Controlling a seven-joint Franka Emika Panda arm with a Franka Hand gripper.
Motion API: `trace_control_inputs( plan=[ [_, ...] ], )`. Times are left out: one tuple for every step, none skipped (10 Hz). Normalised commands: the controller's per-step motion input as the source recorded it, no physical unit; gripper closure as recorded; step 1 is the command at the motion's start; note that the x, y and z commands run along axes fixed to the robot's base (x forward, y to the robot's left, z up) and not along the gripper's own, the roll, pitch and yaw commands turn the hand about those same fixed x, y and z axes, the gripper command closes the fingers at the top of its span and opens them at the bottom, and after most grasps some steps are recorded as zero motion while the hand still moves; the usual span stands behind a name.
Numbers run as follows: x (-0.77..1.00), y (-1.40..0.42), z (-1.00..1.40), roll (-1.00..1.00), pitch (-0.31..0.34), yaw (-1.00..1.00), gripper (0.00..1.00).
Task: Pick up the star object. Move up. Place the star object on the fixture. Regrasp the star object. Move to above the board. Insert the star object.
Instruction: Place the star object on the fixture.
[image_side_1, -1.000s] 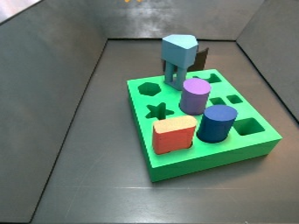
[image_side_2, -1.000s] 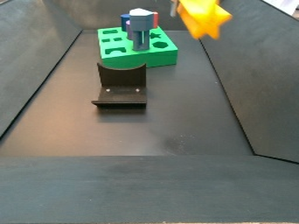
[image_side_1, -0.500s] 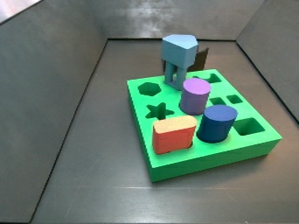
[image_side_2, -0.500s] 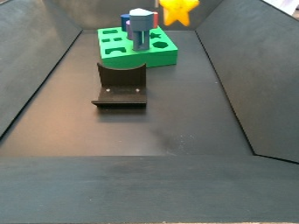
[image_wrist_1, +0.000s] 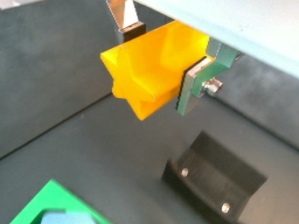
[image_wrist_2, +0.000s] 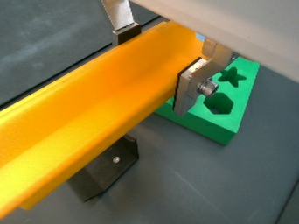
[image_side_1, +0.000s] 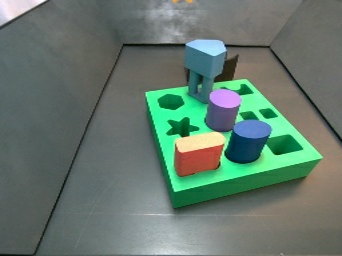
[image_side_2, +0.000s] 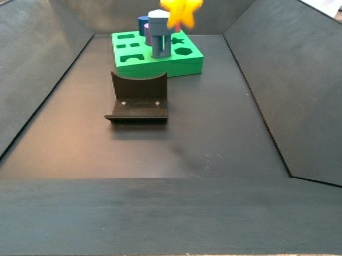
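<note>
Clamping the star object (image_wrist_1: 149, 77) between its silver plates, the gripper (image_wrist_1: 163, 61) hangs aloft above the enclosure. You carry a rigid, likely light and slick plastic prism; grip flat across its ridges, near one end. Outward: the dark L-shaped fixture (image_wrist_1: 219, 178) lies below it; the board (image_side_1: 234, 150) sits beyond, its star hole (image_side_1: 178, 126) free, with purple cylinder (image_side_1: 223, 110), red block (image_side_1: 198, 154) and blue-grey stand (image_side_1: 203, 64) crowding from its 3, 5 and 12 o'clock.

Side views high, opposite ends, sharing board (image_side_1: 234, 150); wrist views close, looking down past gripper (image_wrist_1: 162, 63).
</note>
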Motion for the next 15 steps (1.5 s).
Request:
trace_control_inputs(
  plan=[
    [1.0,0.1,-0.26,-1.0,0.019,-0.02,1.0],
    [1.0,0.07,-0.19,-1.0,0.023,-0.02,1.0],
    [1.0,0.07,-0.16,-1.0,0.025,-0.02,1.0],
    [0.87,0.06,-0.1,-1.0,0.038,-0.02,1.0],
    [0.75,0.05,-0.05,-1.0,0.051,-0.03,1.0],
    [0.61,0.05,-0.02,-1.0,0.067,-0.03,1.0],
    [0.55,0.04,-0.02,-1.0,0.072,-0.04,1.0],
    [0.42,0.04,-0.02,-1.0,0.085,-0.05,1.0],
    [0.32,0.04,-0.01,-1.0,0.096,-0.06,1.0],
    [0.2,0.04,-0.01,-1.0,0.109,-0.07,1.0],
    [0.14,0.04,-0.01,-1.0,0.116,-0.08,1.0],
    [0.04,0.04,-0.01,-1.0,0.117,-0.11,1.0],
    [0.04,0.04,0.0,-1.0,0.114,-0.13,1.0],
    [0.06,0.04,-0.01,-0.9,0.108,-0.16,1.0],
    [0.07,0.04,-0.01,-0.71,0.097,-0.16,1.0]
  ],
)
